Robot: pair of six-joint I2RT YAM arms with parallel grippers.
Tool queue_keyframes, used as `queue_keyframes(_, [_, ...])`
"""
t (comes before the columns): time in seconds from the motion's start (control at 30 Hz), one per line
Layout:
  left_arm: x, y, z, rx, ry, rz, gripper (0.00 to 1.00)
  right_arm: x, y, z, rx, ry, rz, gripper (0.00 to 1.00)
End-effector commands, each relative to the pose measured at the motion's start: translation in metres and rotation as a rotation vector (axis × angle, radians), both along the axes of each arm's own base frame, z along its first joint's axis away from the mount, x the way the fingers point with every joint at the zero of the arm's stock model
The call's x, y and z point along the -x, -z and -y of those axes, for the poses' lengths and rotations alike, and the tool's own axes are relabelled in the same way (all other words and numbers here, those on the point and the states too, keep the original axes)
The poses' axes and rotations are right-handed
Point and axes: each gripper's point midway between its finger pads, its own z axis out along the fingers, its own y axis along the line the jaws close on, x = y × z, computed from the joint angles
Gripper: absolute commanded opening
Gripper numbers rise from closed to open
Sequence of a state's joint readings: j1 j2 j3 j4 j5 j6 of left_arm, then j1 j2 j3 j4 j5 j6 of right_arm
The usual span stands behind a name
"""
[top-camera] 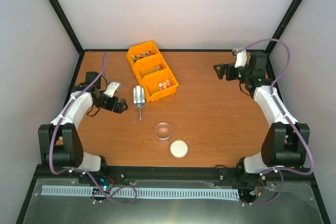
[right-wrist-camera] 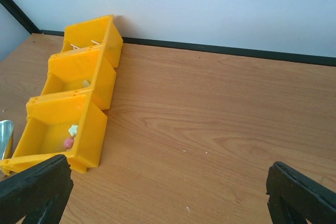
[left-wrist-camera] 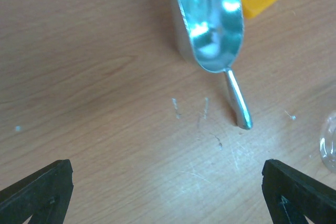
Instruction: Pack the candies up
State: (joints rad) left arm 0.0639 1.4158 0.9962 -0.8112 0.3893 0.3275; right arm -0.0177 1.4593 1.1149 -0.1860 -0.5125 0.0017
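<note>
Step in hand, by the look of it: L arm to pick up the metal scoop [top-camera: 138,98] so the candies [top-camera: 165,84] can be dug out. Candies lie in the near compartment of the yellow bin [top-camera: 163,93], at 2 o'clock from the scoop. The other two compartments hold bits too small to tell.

To do it well, go for the thin handle [left-wrist-camera: 239,106], not the bowl. It lies flat on the table [top-camera: 220,114], running to abt 6 o'clock in the L wrist view and sitting at 1 o'clock from the jaws' midpoint. So shift that way, straddle it crosswise & get low before closing; a shallow pinch would prob. let it roll.

Clear cup [top-camera: 164,130] stands at 5 o'clock from the scoop, white lid [top-camera: 179,148] just past it on the same bearing. That's likely where the candies go.

Pose: left gripper [top-camera: 119,106] is low over the table, at 8 o'clock from the scoop, near but not touching. Its fingers are spread wide w/ nothing between. Right gripper [top-camera: 218,71] hangs at 3 o'clock from the bin, well apart, arm bent. Its jaws are also wide & empty, facing the bin.
</note>
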Motion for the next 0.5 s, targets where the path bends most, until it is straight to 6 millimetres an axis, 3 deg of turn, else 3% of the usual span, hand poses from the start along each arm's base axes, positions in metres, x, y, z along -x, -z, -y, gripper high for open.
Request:
queue_keyframes(0.0, [0.006,0.005,0.019,-0.015,0.087,0.01,1.0,-0.002,-0.003,-0.007,-0.034,-0.006,0.007,1.0])
queue_keyframes(0.23, [-0.004,0.025,0.047,-0.002,0.112,-0.008,0.92,-0.001,0.001,-0.005,-0.027,0.009,-0.002,1.0])
queue_keyframes(0.47, [-0.034,0.03,0.055,-0.026,0.055,0.038,0.91,0.001,0.005,-0.004,-0.027,0.016,-0.001,1.0])
